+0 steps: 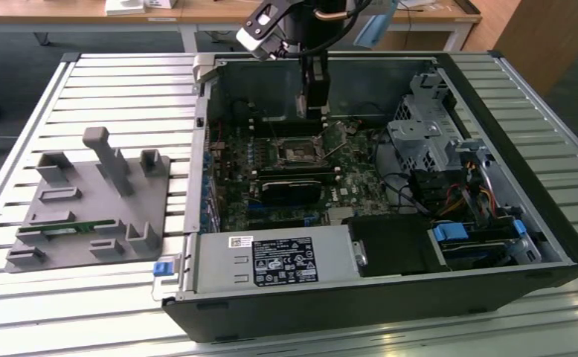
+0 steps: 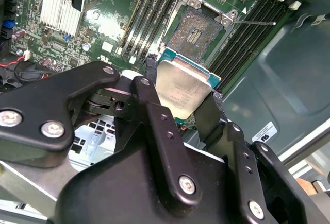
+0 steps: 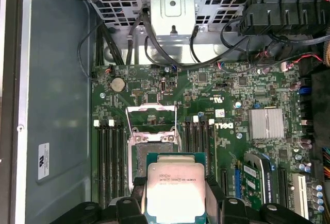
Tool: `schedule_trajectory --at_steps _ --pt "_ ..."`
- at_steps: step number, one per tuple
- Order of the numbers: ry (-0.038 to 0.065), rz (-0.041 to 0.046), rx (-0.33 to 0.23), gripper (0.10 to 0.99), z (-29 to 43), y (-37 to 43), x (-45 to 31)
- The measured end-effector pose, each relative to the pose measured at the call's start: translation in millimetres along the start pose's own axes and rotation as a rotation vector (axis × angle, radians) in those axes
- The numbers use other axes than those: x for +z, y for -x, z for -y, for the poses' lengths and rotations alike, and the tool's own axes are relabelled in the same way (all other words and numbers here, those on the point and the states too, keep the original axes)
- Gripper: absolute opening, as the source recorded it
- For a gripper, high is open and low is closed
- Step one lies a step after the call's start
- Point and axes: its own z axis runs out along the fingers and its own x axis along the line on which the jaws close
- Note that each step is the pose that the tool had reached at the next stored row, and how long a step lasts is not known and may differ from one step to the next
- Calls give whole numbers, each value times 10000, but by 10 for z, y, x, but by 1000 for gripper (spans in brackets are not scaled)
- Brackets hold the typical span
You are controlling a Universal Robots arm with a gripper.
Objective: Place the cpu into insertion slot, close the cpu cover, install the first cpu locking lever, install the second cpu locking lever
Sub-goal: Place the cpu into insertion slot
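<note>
1. In the exterior view, a grey fixture (image 1: 85, 201) sits on the slatted table (image 1: 30, 312) at nine o'clock from the case (image 1: 368, 305). A green strip (image 1: 65, 227) lies in it.
2. The case lies open on its side, and its board (image 1: 234, 193) faces up.
3. The gripper (image 1: 314, 111) hangs down inside the case at about twelve o'clock from the slot (image 1: 299, 152), above the board.
4. Both wrist views show the gripper (image 2: 183, 82) (image 3: 175, 193) clamped on the cpu (image 2: 183, 87) (image 3: 175, 188). One of the fingers (image 2: 154, 110) presses each of two opposite edges, and the dull metal top faces the cameras.
5. The cpu is held in the air, not seated. In the first wrist view it overlaps the near edge of the slot (image 3: 154, 154); in the second wrist view it overlaps that edge too.
6. The slot's dark pin field is bare. The cover (image 3: 153, 138) is swung up and open on the far side of the slot from the cpu.
7. Long black memory slots (image 3: 111, 157) flank the slot on both sides.
8. In the exterior view, a black card (image 1: 294, 190) lies at six o'clock from the slot. A metal drive cage (image 1: 428, 141) stands at three o'clock.
</note>
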Motion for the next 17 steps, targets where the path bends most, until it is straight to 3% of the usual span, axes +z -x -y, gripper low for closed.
schedule_trajectory --at_steps 17 --pt "0 -1 0 537 7 1 83"
